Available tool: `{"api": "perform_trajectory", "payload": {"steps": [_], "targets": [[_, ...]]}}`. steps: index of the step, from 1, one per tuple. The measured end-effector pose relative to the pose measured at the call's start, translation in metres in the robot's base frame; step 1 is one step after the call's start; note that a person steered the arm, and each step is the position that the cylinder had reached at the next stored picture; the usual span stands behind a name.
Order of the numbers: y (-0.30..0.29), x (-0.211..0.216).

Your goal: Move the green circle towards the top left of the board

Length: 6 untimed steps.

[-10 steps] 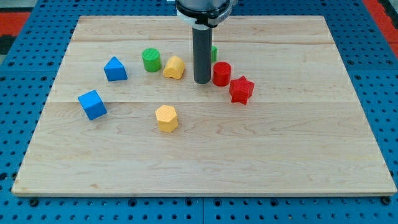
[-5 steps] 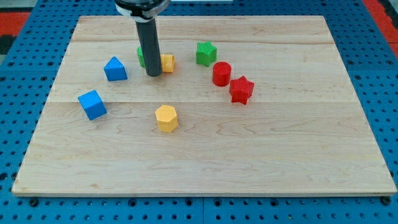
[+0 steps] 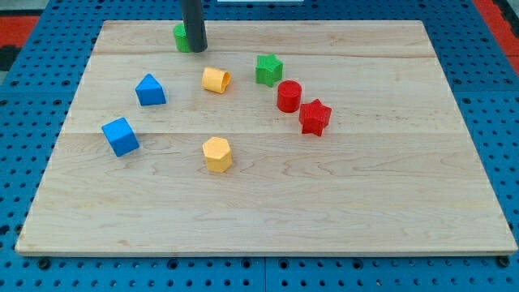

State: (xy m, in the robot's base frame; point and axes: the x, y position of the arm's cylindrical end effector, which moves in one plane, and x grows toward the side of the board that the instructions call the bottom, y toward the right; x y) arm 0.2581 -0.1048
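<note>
My tip (image 3: 195, 49) rests on the wooden board (image 3: 365, 195) near its top edge, left of centre in the view, and I carry only this bare dark rod, so there is nothing on me to stand apart, come together or clamp. The green circle (image 3: 181, 37) sits right against the rod on the view's left side, partly hidden behind it, close to the board's top edge; I cannot tell whether the tip itself touches it or only stands just beside it. Below my tip and slightly to the view's right lies a yellow block (image 3: 215, 79), apart from me. Further right is a green star-like block (image 3: 268, 69), and below that a red cylinder (image 3: 289, 96) with a red star (image 3: 315, 117) just beside it, nearly touching. On the view's left a blue triangular block (image 3: 150, 89) sits well below the green circle, and a blue cube (image 3: 120, 135) lies lower and further left. A yellow hexagonal block (image 3: 217, 153) rests near the board's middle, well apart from the others.
</note>
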Motion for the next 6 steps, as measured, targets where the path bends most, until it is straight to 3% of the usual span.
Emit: {"api": "perform_trajectory", "payload": {"steps": [3, 5, 6], "targets": [[0.043, -0.019], [0.008, -0.039], [-0.035, 0.019]]}}
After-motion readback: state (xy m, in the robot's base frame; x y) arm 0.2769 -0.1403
